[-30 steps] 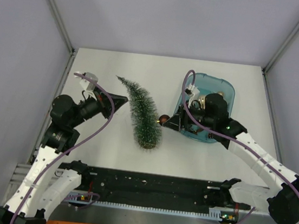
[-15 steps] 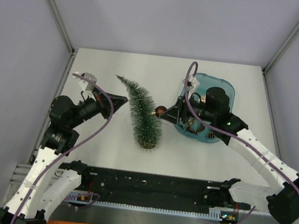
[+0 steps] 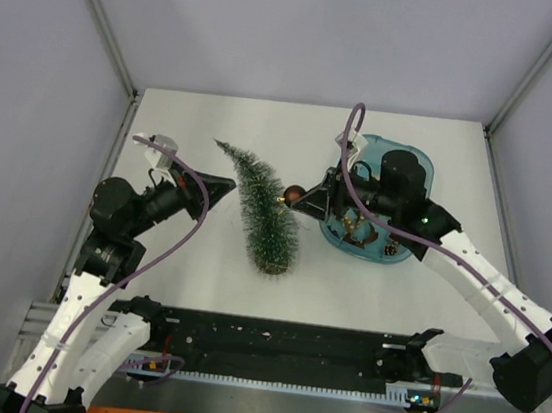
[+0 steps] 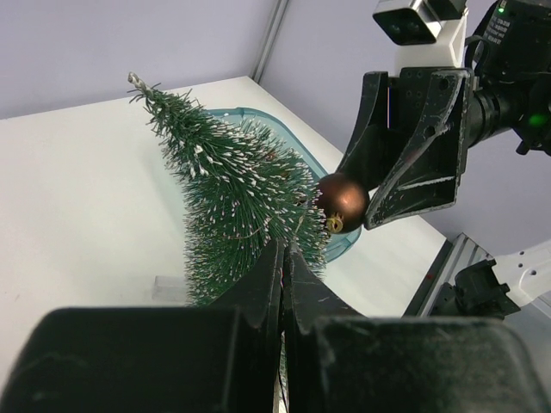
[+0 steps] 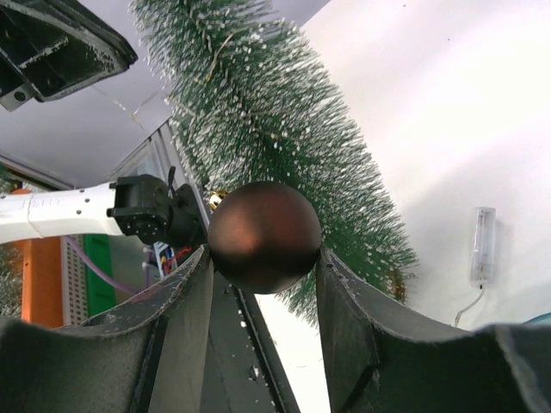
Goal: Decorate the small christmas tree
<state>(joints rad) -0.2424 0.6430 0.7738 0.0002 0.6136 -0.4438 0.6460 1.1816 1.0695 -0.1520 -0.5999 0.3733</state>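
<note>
While right gripper (image 3: 300, 198) clamps brown bauble (image 5: 264, 237), beside edge of small christmas tree (image 3: 267, 216)

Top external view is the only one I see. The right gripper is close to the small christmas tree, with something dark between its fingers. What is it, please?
Observer: A glossy brown ball ornament. The right wrist view shows the right gripper clamped on its two sides.
Operator: Does the ball touch the tree?
Observer: In the left wrist view it sits at the edge of the bristles of the small christmas tree, with its gold cap toward them. Contact I cannot confirm.
Operator: And the left gripper?
Observer: The left gripper has its jaws fully shut and points at the upper branches.
</note>
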